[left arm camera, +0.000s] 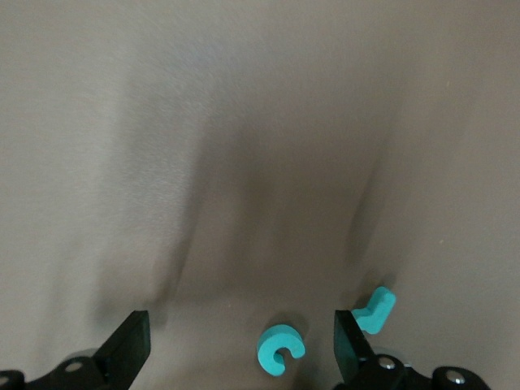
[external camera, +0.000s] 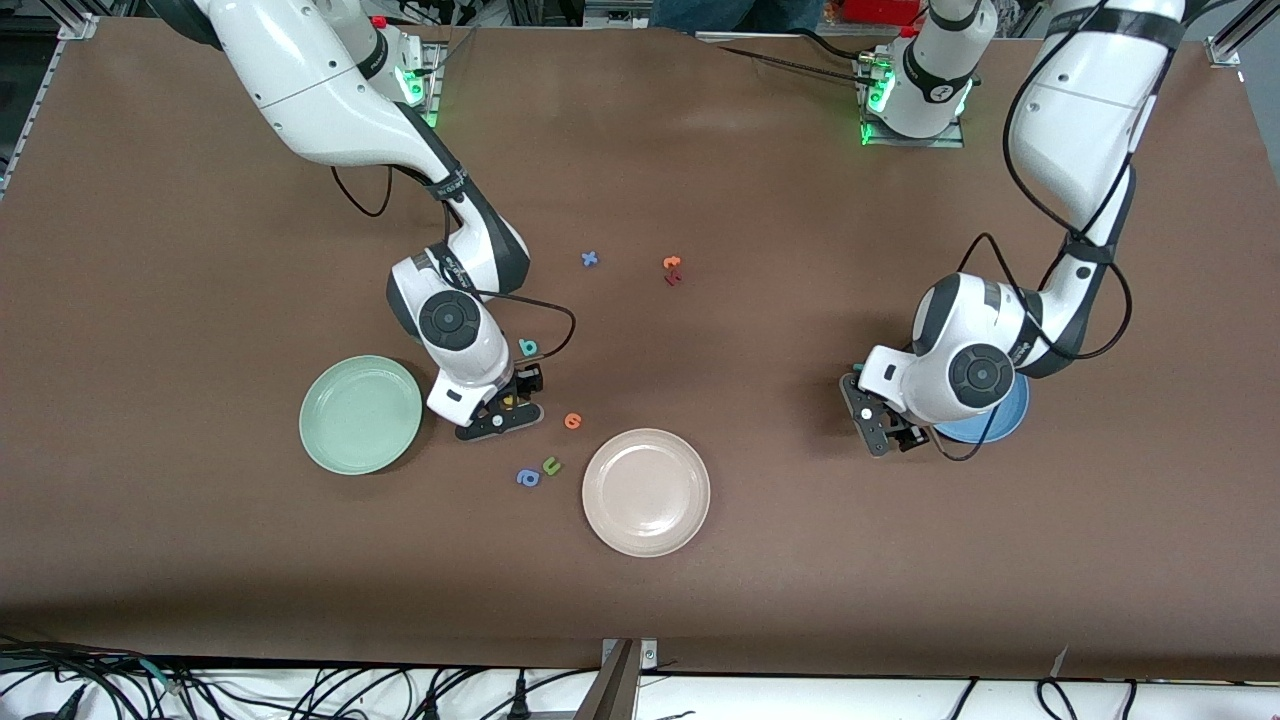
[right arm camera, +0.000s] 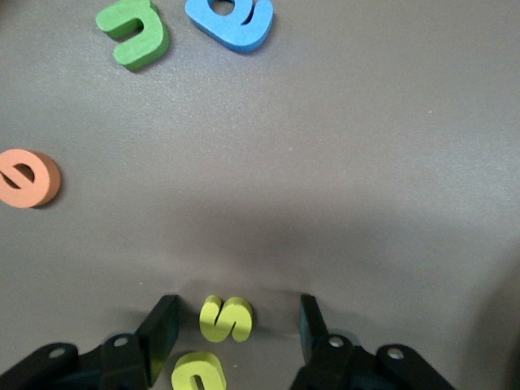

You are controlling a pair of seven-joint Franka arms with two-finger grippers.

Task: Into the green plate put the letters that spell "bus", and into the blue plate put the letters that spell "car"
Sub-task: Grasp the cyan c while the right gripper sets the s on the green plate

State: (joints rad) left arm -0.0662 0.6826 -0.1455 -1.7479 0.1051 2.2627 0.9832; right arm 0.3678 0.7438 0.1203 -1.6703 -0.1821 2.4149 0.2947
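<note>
From across the table my right gripper (external camera: 503, 410) sits low at the table between the green plate (external camera: 361, 413) and the orange letter (external camera: 572, 420), and it hides nearly all of what lies under it; only a yellow speck shows between the black fingers. My right wrist view fills that in: the yellow "s" (right arm camera: 226, 318) lies on the table between my spread fingers (right arm camera: 160, 334), with space on both sides, so I have hold of nothing yet, and a second yellow letter (right arm camera: 197, 373) is cut off at the frame's edge, too partial to read. That same view shows the green "u" (right arm camera: 134, 31) and blue "a" (right arm camera: 230, 19) side by side, which the front view places nearer the camera, beside the beige plate (external camera: 646, 491). The teal "b" (external camera: 528, 348) lies just beside my right wrist, farther from the camera. My left gripper (external camera: 884, 428) hangs beside the blue plate (external camera: 1000, 425), most of which my forearm covers. Only my left wrist view shows its jaws wide apart and empty, the teal "c" (left arm camera: 280, 349) on the table between them and the teal "r" (left arm camera: 374, 309) touching or just behind one finger (left arm camera: 351, 345); I cannot tell which. The blue "x" (external camera: 590, 258) and the orange and red letters (external camera: 672, 270) lie farther off, mid-table.
</note>
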